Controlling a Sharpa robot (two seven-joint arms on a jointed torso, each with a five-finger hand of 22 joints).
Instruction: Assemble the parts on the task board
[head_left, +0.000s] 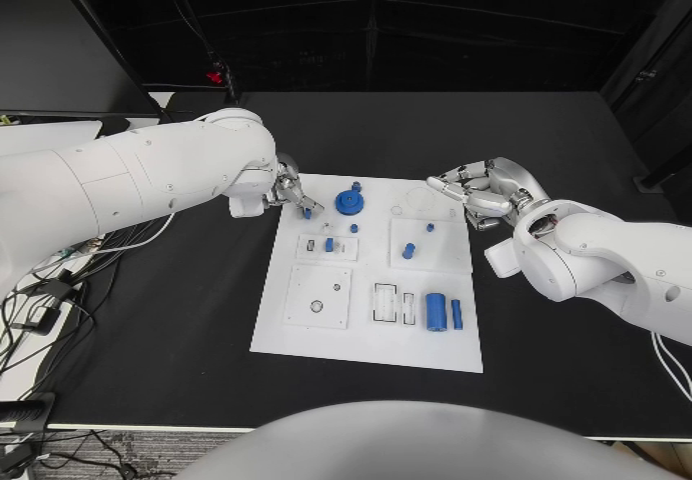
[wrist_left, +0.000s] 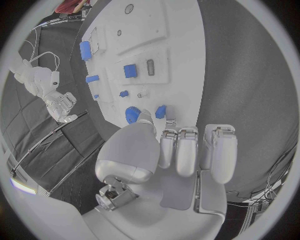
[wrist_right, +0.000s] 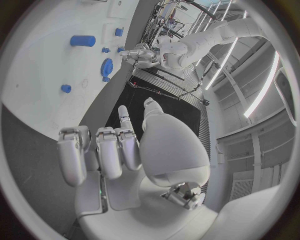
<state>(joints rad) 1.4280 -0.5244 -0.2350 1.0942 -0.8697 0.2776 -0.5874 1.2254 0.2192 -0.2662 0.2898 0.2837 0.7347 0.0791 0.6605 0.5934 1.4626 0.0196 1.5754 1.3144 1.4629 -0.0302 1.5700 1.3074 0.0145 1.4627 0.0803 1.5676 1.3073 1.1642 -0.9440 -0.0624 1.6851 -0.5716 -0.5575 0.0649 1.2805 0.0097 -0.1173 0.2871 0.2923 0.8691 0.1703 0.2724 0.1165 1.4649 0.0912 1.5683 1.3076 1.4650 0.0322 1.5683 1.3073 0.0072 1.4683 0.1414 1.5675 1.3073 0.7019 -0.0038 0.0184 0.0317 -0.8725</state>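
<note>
My left robot hand sits at the far left corner of the task board, fingers pointing down onto the plate. In the head view a small blue peg shows right at my fingertips, and in the left wrist view a short blue piece lies just beyond my fingers, with the blue gear close beside my thumb. I cannot tell for sure whether I have the peg pinched or am only touching it; the fingers are drawn together around that spot, not spread wide.

My right robot hand hovers at the board's far right edge, above the black surface, fingers loosely curled and holding nothing that I can see.

The remaining parts are on the board: the blue gear stands in the far row, a small peg just nearer than it, another blue piece in the left middle block, one in the right middle block, and a fat cylinder with a slim bar beside it at the near right.

I judge I am early on, working the small peg by the gear: either picking it up or seating it. Next I need a firm pinch on it, kept upright, then a careful alignment over its hole without knocking the gear alongside.
</note>
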